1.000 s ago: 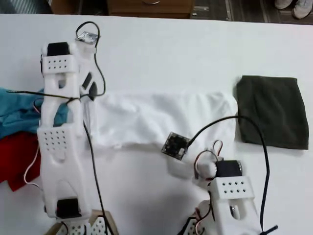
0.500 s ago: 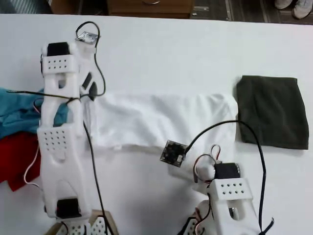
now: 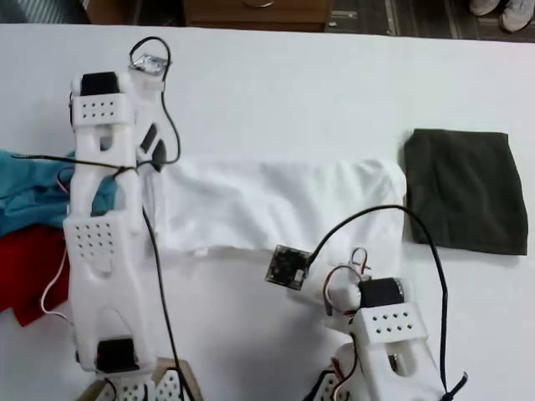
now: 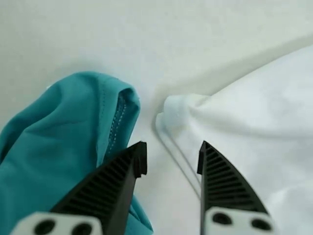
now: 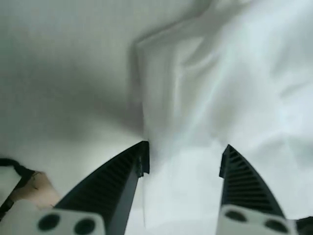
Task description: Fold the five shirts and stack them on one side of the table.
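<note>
Facing white shirt (image 5: 234, 73) edge, parted right gripper (image 5: 185, 159)

**Beyond the white table (image 3: 334, 75)**

The table's top is evenly lit, with only soft shadows. Past its far edge stands a brown wooden cabinet (image 3: 255, 12), and beside that, also beyond the table, runs dark plank floor (image 3: 410, 18).

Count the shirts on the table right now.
4: a white shirt spread across the middle; a dark shirt folded at the right; a teal shirt crumpled at the left edge; a red shirt beside it. A fifth may be hidden.
</note>
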